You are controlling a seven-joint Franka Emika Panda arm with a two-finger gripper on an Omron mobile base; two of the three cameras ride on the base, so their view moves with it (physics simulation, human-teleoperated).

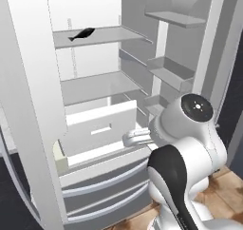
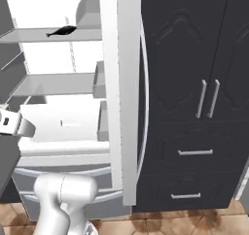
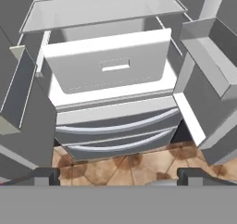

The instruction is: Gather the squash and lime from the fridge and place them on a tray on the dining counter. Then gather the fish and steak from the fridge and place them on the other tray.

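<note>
As fridge (image 1: 95, 129) gapes, fish (image 1: 82, 34) lengthwise along shelf

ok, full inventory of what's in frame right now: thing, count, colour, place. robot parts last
fridge: 1, grey-white, doors open, interior facing the arm
fish: 1, dark, lying on the upper shelf
shelves: 2, pale grey; the lower one is bare
crisper drawer: 1, white with a slot handle, below the lower shelf
door bins: several, grey, on the inside of the open door
bottom drawers: 2, grey, curved fronts, under the crisper
cabinets: 1 block, dark panelled, silver bar handles, to the right of the fridge
floor: brown tiles
arm: 1, white with dark joints, in front of the fridge
gripper: 1, dark tips, open, holding nothing
</note>
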